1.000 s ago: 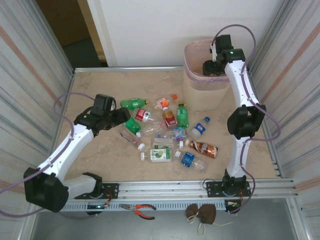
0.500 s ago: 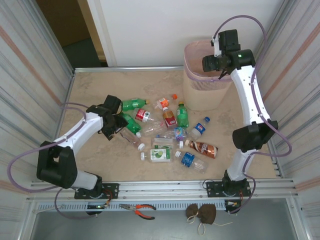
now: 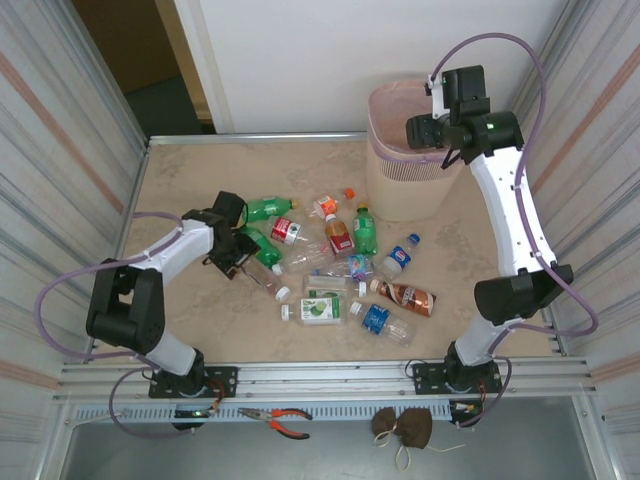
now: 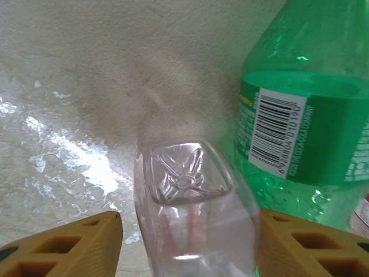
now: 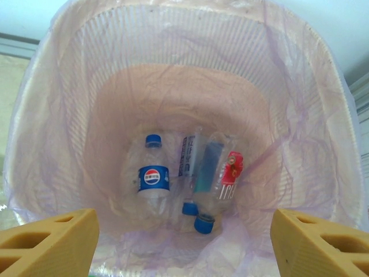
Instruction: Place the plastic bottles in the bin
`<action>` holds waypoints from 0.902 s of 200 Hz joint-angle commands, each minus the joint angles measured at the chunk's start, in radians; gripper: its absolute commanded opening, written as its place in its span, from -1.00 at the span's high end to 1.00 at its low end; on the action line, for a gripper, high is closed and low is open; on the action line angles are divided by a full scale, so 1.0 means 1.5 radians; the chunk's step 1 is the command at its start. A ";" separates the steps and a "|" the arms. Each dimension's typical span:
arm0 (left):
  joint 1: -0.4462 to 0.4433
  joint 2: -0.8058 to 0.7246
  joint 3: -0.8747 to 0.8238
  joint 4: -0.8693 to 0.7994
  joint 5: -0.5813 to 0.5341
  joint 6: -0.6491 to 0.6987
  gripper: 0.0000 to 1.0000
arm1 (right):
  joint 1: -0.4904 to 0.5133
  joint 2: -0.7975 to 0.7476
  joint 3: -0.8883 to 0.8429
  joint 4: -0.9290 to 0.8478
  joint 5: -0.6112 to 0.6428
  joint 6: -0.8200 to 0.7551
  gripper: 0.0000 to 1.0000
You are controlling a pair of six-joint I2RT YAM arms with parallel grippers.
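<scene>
The left end effector (image 3: 234, 254) sits low on the surface (image 3: 190, 190) at the left edge of a scatter of loose bottles (image 3: 345, 270). Its fingers are spread to either side of a clear bottle (image 4: 190, 213) that lies with its base toward the wrist camera. A sliver of surface shows between the bottle and one finger, so the grip does not look closed. The straddle reads as the set-up for a pinch across the bottle's body. A green bottle (image 4: 305, 115) lies just beside it, leaving the finger on that side little room.

On the far right, the right end effector (image 3: 428, 133) hangs over the mouth of the bin (image 3: 395, 190), fingers wide apart with nothing between them. In the right wrist view a blue-labelled bottle (image 5: 153, 182) and at least two more clear ones lie on the pink liner (image 5: 173, 57) at the bottom. They overlap, and the exact count is hard to make out.

The clear bottle's neck and cap are cut off by the left wrist frame. From above, the left end effector covers that bottle's base, and the right arm blocks part of the bin's opening. Red-handled pliers (image 3: 278, 418) rest on the near rail, well apart from the bottles.
</scene>
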 commanded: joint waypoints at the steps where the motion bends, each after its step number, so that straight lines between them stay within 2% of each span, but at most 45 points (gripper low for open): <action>1: 0.004 0.013 -0.009 0.010 0.016 -0.010 -0.15 | 0.007 -0.028 -0.017 0.012 0.012 0.016 -0.53; 52: 0.007 0.015 -0.021 0.016 0.017 -0.013 0.02 | 0.013 -0.049 -0.036 0.018 0.019 0.016 -0.52; 109: 0.019 -0.076 -0.032 -0.008 -0.012 0.010 0.17 | 0.022 -0.084 -0.066 0.042 0.001 0.028 -0.51; 152: 0.026 -0.180 -0.034 0.002 -0.013 0.083 0.20 | 0.026 -0.135 -0.124 0.094 -0.063 0.052 -0.51; 180: 0.028 -0.264 -0.043 0.072 0.015 0.158 0.20 | 0.027 -0.186 -0.207 0.163 -0.143 0.079 -0.51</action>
